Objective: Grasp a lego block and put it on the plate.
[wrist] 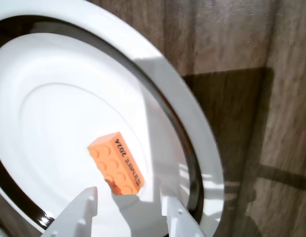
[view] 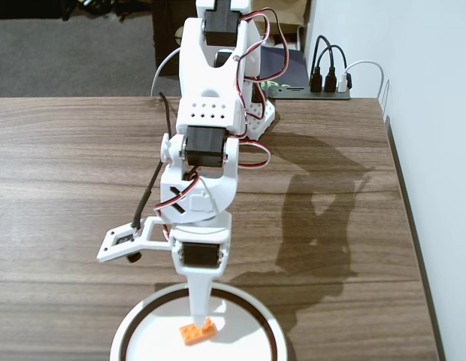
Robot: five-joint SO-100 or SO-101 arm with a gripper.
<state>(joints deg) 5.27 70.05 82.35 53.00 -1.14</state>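
Note:
The orange lego block (wrist: 116, 162) lies flat, studs up, inside the white plate (wrist: 192, 123) with its dark brown inner ring. In the fixed view the lego block (view: 199, 331) rests on the plate (view: 135, 323) at the table's near edge. My gripper (wrist: 129, 197) hovers just above the block with its two white fingers spread apart, open. The brick sits free just beyond the fingertips, touching neither. In the fixed view the gripper (view: 198, 310) points down at a slant over the block.
The dark wood table (view: 68, 173) stretches around the plate. A power strip with plugs (view: 323, 83) sits at the back right, near the white wall. The arm's base (view: 248, 113) stands at the table's far middle.

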